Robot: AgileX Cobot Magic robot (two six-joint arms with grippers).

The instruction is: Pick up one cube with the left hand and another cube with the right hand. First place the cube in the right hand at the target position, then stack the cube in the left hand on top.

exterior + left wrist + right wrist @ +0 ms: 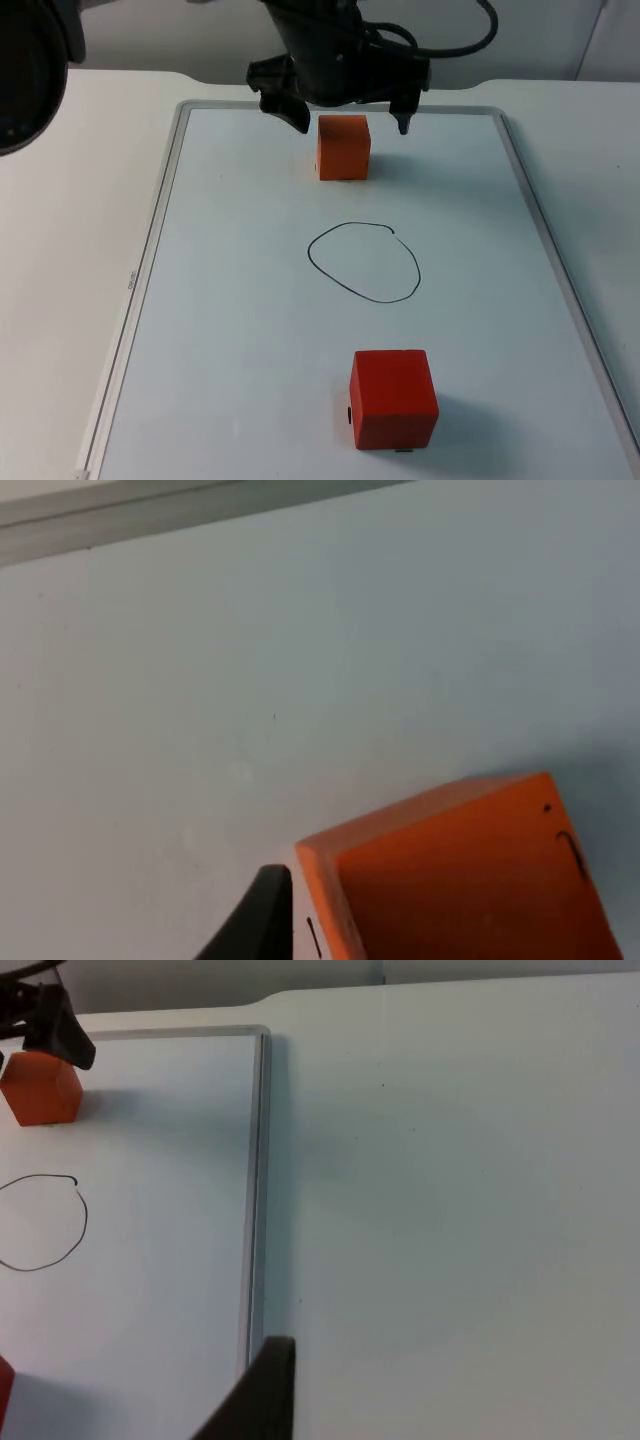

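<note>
An orange cube (pixel 343 147) sits at the far end of the whiteboard, and the left wrist view shows it close up (pixel 470 880). My left gripper (pixel 348 114) hangs open over it, one finger on each side and neither touching. A red cube (pixel 393 398) rests near the board's front edge. Between the two cubes is a hand-drawn black circle (pixel 363 262). My right gripper (pixel 262 1400) waits over bare table to the right of the board; from there the orange cube (pixel 42 1090) and the circle (pixel 40 1225) lie far off.
The whiteboard has a raised metal frame (pixel 160 230) whose right edge (pixel 255 1180) runs beside the right gripper. White table top surrounds the board on both sides. A dark part of the robot (pixel 25 70) stands at the far left.
</note>
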